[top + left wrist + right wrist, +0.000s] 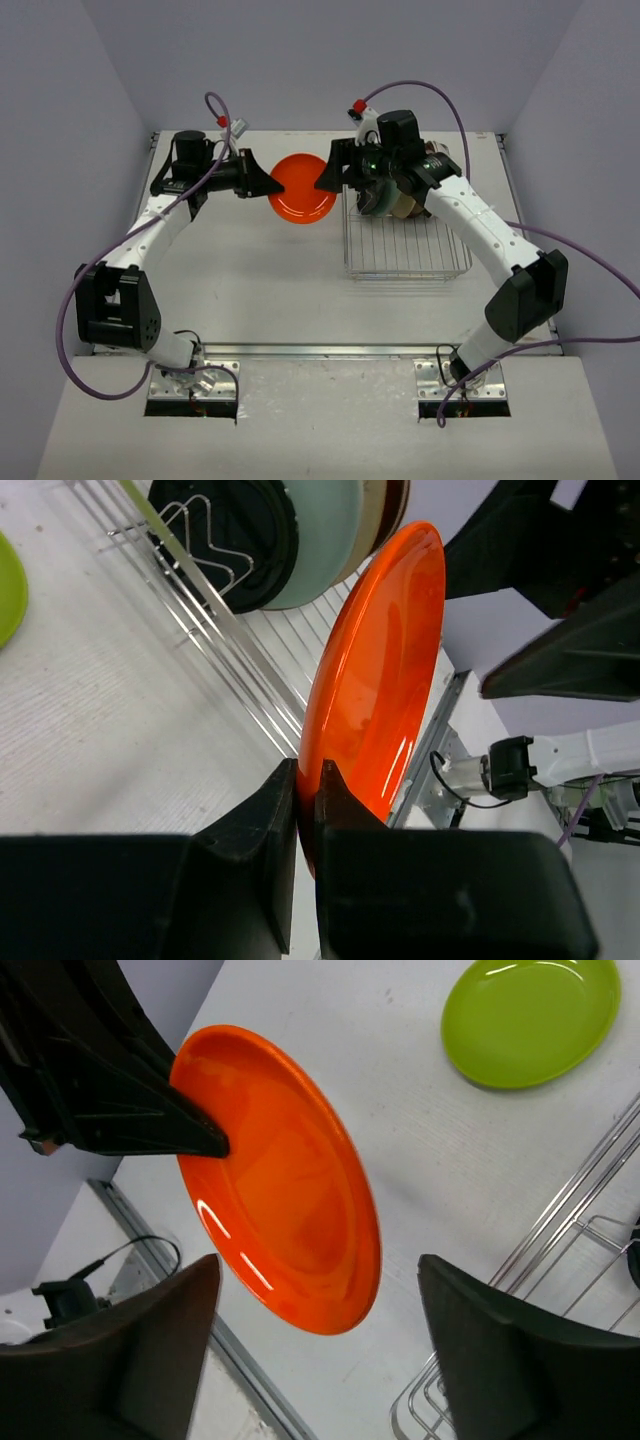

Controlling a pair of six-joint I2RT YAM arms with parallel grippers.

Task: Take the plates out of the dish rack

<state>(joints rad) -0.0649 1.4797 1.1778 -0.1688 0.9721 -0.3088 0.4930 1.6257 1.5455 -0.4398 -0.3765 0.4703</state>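
The overhead view is showing the glossy round orange plate (303,190) held roughly level, face up, above the white counter (250,290), at about 12 o'clock from the counter's middle. The left claw (278,187) is meeting its rim at 9 o'clock, and the right claw (328,178) is sitting at its 3 o'clock.

Only the left wrist view is making the grip plain: the left claw's black fingers (275,815) are pinching tight on the orange rim, with the plate reaching away from them. Only the right wrist view is settling the other side. There the right claw's fingers (130,1360) are standing wide apart, gripping nothing, with the orange plate lying ahead between them and a gap on each side. Both wrist views are also catching a round lime green plate (530,1015) lying flat on the counter, which the overhead view is not showing.

The rectangular silver wire dish rack (400,250) is sitting at 3 o'clock from the orange plate. Its far end is holding upright a round black plate (235,535), a pale teal plate (320,560), a cream plate (372,518) and a brown-rimmed plate (400,505). Overhead, the right wrist is half covering these.

The rack's nearer rows are showing only wire. Its right rim is lying near the counter's 3 o'clock edge. Bare counter is stretching from the orange plate toward 6 and 8 o'clock.
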